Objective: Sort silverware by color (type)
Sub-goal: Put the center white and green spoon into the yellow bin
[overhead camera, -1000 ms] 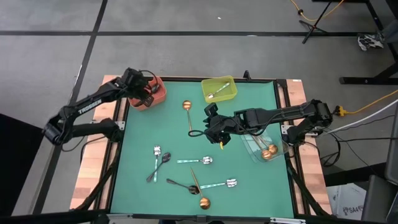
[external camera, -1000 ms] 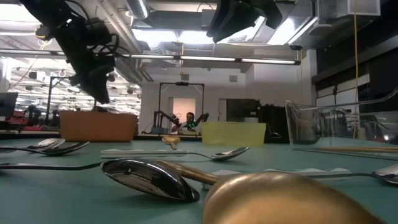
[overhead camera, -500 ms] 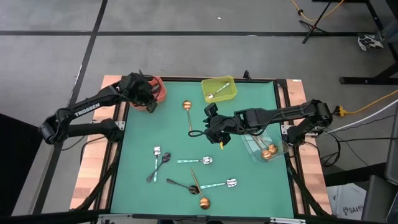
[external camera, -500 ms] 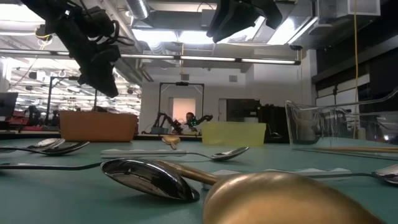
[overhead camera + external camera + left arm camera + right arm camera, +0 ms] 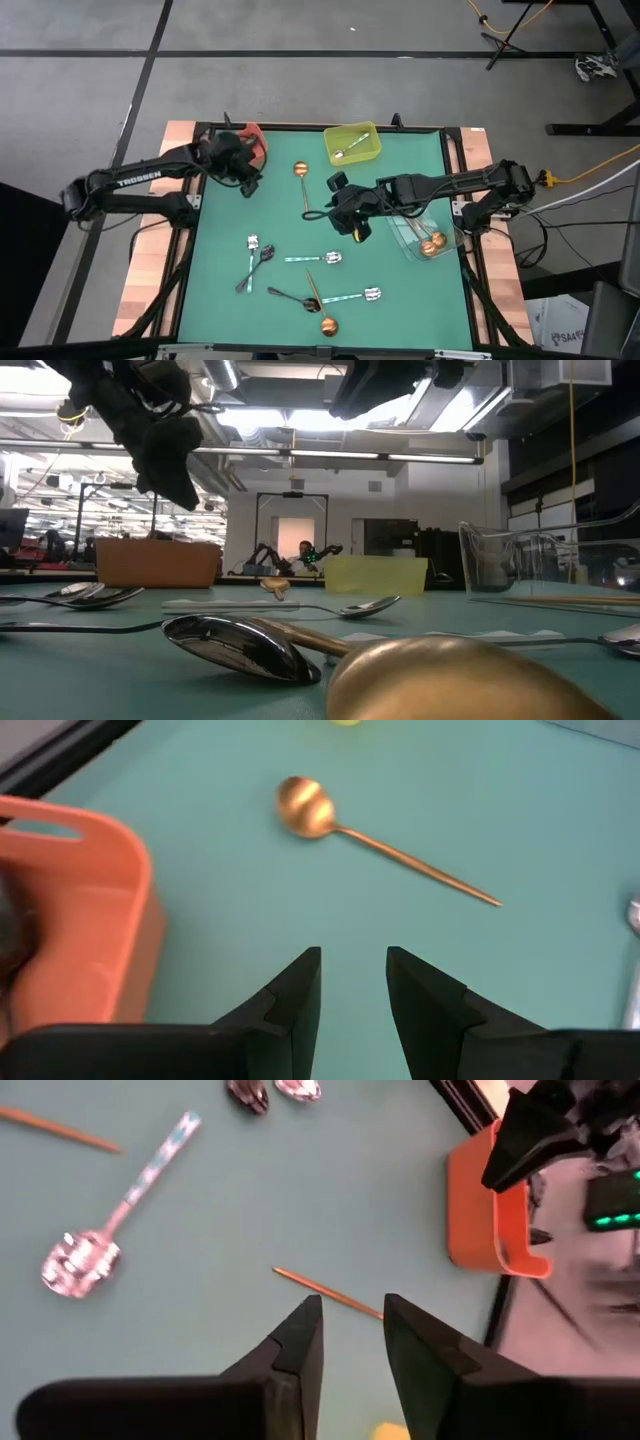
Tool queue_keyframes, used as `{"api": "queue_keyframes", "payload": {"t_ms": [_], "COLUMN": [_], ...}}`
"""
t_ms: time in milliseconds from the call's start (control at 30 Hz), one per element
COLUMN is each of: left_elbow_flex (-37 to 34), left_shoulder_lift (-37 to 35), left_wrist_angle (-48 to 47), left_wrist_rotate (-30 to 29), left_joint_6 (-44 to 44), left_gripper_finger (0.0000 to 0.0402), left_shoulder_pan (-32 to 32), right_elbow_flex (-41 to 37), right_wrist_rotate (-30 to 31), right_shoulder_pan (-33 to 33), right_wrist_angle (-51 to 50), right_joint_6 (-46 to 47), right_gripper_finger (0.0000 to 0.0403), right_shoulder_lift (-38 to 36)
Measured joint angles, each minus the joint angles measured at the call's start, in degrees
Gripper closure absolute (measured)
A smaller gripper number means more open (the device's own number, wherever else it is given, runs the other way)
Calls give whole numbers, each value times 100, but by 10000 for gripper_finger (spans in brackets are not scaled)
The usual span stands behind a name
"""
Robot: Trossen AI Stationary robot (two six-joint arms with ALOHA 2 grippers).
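Since a second ago the left gripper (image 5: 243,172) has swung off the red bin (image 5: 256,137) toward the gold spoon (image 5: 310,808), fingers spread and empty. Mid-table, the right gripper (image 5: 356,225) hovers spread above scattered spoons (image 5: 300,280). Crossed handles near the front risk dragging a neighbor.
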Motion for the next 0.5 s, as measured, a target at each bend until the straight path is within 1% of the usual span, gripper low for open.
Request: {"api": "queue_keyframes", "payload": {"t_ms": [167,300,400,500], "left_elbow_flex": [0,0,0,0], "left_shoulder_lift": [0,0,0,0], "left_wrist_angle": [173,240,243,247], "left_wrist_rotate": [-11,-130,-249,-287], "left_joint_6": [-8,-9,-10,-10], "left_gripper_finger": [292,292,292,292], "left_shoulder_pan": [-367,-587,-721,-837], "right_elbow_flex": [-4,-7,-9,-2], "right_wrist_rotate": [-364,-582,-596,-596], "right_shoulder_pan": [0,5,4,4], "right_wrist_angle": [44,114,139,218], "right_joint_6": [653,1150,1450,1521], "right_gripper_finger": [303,303,303,303], "right_shoulder_lift": [105,227,316,421]}}
